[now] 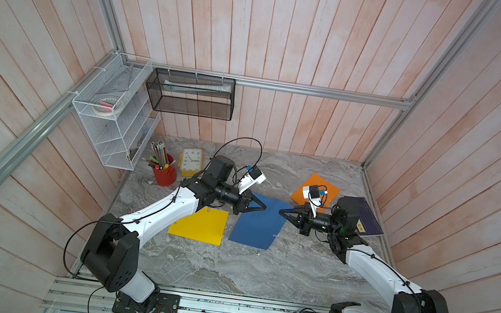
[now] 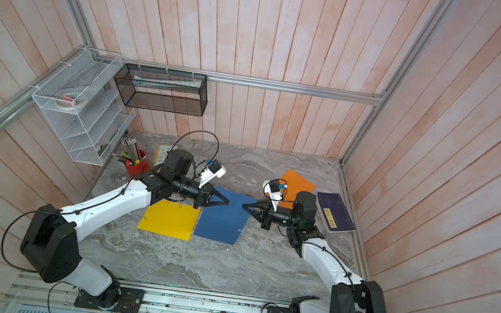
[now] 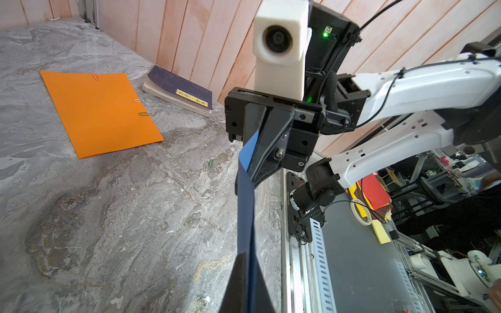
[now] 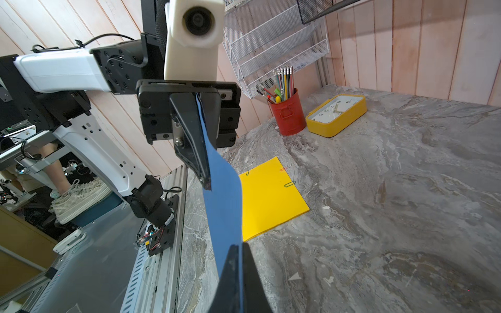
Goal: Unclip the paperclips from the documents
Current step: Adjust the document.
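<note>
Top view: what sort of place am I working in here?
Probably a mock office desk inside a lab test cell: marble-look tabletop, wood panels on an aluminium frame, plus a red pencil cup, yellow clock and wire rack.

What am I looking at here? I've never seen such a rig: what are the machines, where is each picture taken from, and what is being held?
Two robot arms stand at the front of a marbled table. Two pictures look down from overhead and are nearly alike. The other two come from cameras on the arms' wrists, each facing the opposite arm. On the table lie a yellow sheet, an orange sheet, a purple book, a red pencil cup and a yellow clock. The left gripper and right gripper are both shut on a blue sheet, its far end raised. Small paperclips sit on the sheets' edges; a loose green clip lies on the table.
</note>
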`<state>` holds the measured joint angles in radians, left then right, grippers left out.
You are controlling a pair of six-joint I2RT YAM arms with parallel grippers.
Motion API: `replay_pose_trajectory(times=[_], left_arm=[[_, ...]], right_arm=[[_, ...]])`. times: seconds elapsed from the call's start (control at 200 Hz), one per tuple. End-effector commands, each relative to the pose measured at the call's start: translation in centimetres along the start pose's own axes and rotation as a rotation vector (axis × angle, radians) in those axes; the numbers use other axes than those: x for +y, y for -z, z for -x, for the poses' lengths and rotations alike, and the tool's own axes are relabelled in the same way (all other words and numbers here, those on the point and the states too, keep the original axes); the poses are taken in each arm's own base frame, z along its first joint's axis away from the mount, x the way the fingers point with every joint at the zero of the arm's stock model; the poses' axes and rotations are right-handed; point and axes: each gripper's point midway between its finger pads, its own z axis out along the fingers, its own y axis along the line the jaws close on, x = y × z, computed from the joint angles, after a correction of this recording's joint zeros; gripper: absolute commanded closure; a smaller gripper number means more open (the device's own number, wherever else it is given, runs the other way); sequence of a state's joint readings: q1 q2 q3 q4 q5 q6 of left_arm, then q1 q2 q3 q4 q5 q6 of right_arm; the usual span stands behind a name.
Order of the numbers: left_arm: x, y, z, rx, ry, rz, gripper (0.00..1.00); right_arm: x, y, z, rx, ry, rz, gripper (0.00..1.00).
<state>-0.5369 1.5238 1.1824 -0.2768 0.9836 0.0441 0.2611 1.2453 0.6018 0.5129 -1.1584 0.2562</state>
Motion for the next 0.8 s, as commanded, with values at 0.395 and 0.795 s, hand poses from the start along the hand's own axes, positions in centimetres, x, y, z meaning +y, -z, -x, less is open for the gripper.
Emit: replay_pose_trajectory(times=[0.395,0.795], left_arm=[[0.2,-0.5,-1.5,0.01,0.031,-0.017,0.7],[-0.2,-0.6,-1.7,-0.011,0.037,-0.034,0.94]], right_arm=[[1.4,0.6,2.2,0.015,0.02,0.023,1.0],[1.1,0.4,2.2,0.021,0.01,0.023,1.0]])
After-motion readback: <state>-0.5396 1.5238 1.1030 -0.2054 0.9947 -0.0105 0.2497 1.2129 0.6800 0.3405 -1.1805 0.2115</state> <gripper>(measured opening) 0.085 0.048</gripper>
